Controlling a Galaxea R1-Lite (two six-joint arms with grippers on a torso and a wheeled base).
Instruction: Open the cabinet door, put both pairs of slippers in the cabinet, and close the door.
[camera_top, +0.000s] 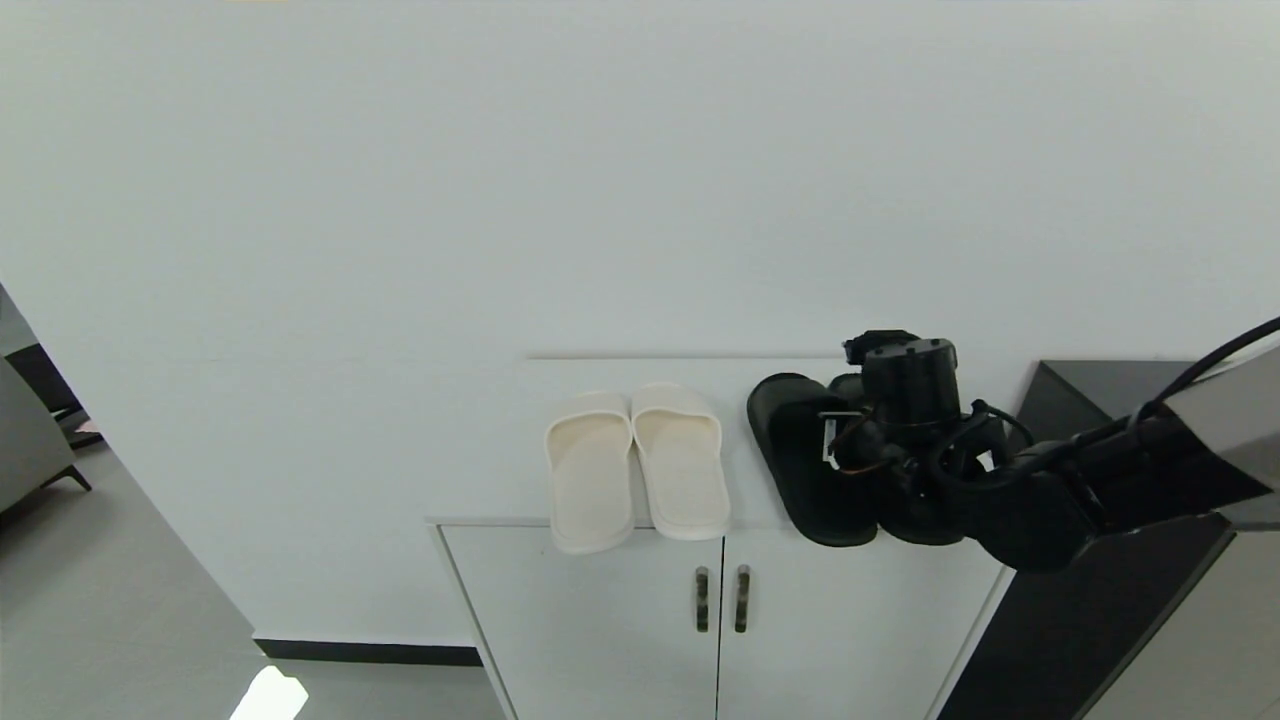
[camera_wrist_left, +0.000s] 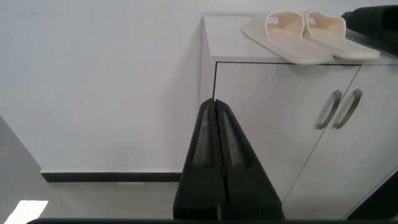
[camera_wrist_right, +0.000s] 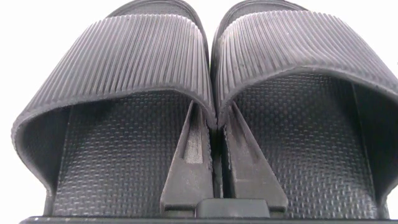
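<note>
A pair of black slippers (camera_top: 815, 470) lies side by side on the right of the white cabinet's top (camera_top: 770, 375), toes to the wall. My right gripper (camera_wrist_right: 214, 127) reaches in from the heels, one finger in each slipper, shut on their two touching inner walls under the ribbed straps (camera_wrist_right: 143, 68). A pair of white slippers (camera_top: 640, 465) lies to their left, heels over the front edge. Both cabinet doors (camera_top: 600, 620) are closed, their two handles (camera_top: 722, 598) meeting in the middle. My left gripper (camera_wrist_left: 215, 109) hangs shut and holds nothing, low down off the cabinet's left side.
A dark glossy panel (camera_top: 1100, 640) stands right against the cabinet's right side. The white wall runs behind the cabinet, with a black skirting (camera_top: 370, 652) at the floor. Grey furniture (camera_top: 30, 440) stands far left, with open grey floor in front of it.
</note>
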